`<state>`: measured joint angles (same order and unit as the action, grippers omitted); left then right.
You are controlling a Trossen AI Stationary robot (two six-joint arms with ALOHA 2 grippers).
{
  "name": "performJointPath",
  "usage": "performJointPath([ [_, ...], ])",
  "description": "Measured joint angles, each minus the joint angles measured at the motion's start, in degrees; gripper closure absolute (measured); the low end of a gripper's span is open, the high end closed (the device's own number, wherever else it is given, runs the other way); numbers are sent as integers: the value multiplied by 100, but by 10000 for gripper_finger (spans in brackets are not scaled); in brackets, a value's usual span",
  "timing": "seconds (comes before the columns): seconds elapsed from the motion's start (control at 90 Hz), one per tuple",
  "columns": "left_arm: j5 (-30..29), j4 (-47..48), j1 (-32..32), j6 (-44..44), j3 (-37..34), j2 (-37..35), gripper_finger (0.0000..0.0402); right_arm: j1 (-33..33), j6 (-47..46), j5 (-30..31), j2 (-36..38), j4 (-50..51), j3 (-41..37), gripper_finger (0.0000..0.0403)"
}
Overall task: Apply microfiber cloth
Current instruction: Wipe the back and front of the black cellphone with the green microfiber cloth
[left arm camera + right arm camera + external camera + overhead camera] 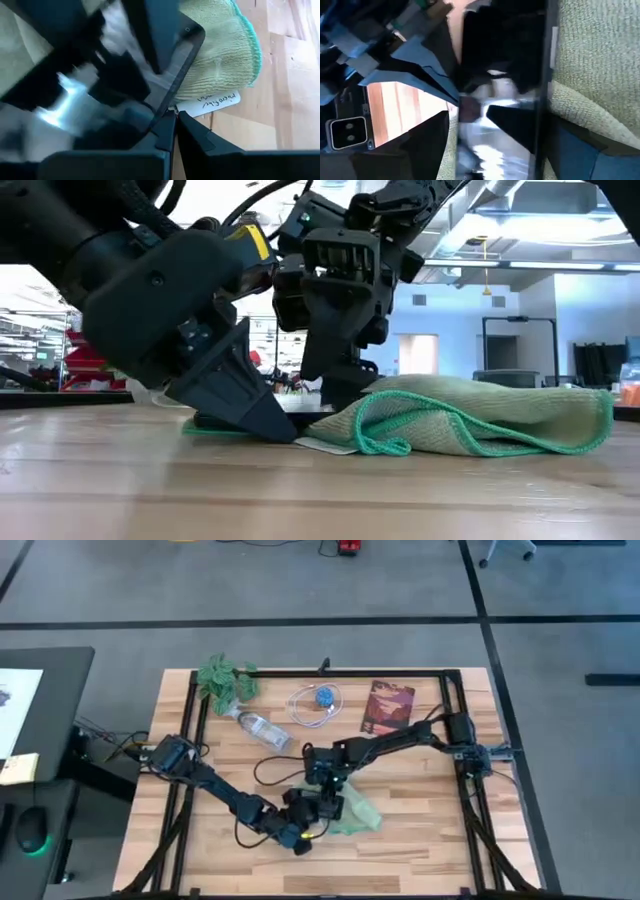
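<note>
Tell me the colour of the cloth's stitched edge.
Teal-green, on the pale mint microfiber cloth; clearest in the low view.

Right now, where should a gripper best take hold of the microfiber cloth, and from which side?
Probably the microfiber cloth at its far folded edge, away from the phone, coming from above: there it bulges up off the table, and both grippers crowd the phone end.
</note>
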<state>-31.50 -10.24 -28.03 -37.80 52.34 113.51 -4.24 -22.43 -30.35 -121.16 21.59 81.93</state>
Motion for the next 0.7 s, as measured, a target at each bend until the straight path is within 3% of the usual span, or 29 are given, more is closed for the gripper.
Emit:
performJointPath([
  [0.167, -131, -4, -38, -9, -4, 9, 400, -14, 26, -118, -7, -79, 0, 194],
  [0.4, -201, -13, -151, -48, -10, 11, 400, -13, 33, 143, 5, -30, 2, 379],
  [0.7, -543, 1, -484, -359, -11, 4, 400, -388, 321, 1535, 427, 503, -5, 394],
])
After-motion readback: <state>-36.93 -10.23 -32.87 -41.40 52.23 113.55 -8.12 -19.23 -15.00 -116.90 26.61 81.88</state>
